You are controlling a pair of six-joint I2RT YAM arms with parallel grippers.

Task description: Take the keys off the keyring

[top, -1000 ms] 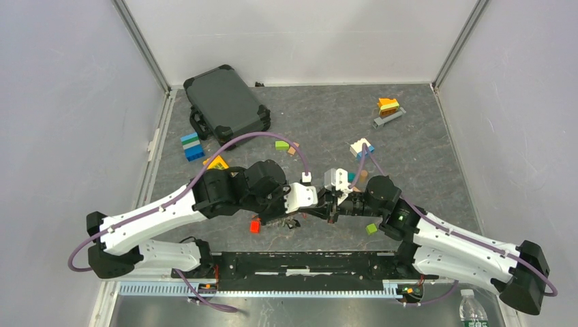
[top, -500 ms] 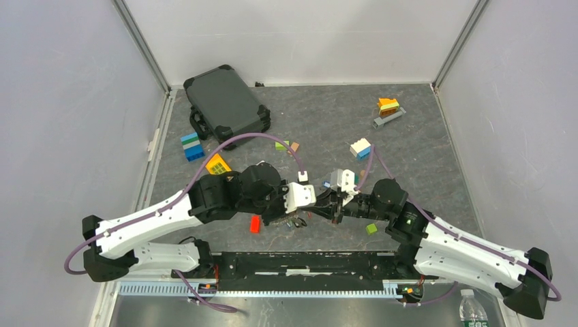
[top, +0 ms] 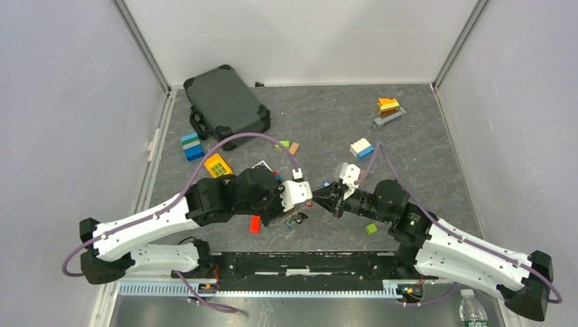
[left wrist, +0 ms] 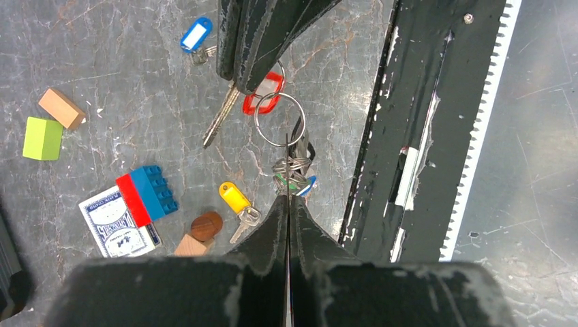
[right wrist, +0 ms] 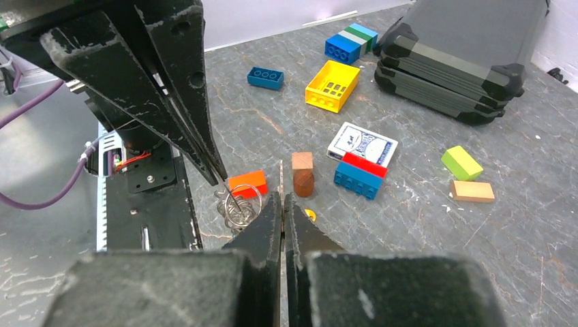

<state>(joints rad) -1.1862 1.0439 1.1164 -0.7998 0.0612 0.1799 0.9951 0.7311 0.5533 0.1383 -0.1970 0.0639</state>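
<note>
Progress: partly done; blue-tagged silver key [left wrist: 196, 35] and yellow-tagged silver key [left wrist: 236, 199] are lying loose, at eleven and seven o'clock of the thin grey metal keyring [left wrist: 255, 121]; the others are hanging on it. Left claw [left wrist: 287, 204] is pinching fully closed on the keyring's six-o'clock bunch; right claw [left wrist: 245, 80], likewise closed, is gripping the red-tagged silver key [left wrist: 262, 102] at twelve o'clock, apparently not yet off.

Centre front of the bench [top: 422, 157]: left claw [left wrist: 287, 199] and right claw [right wrist: 281, 197] tip to tip, keyring [left wrist: 279, 119] between them, keys [left wrist: 294, 172] bunched at the left claw's end. Far left corner: case [top: 225, 102], stacked blocks [top: 191, 147] just before it. Card box [right wrist: 362, 144] behind the left arm. Far right corner: another block pile [top: 388, 109].
</note>
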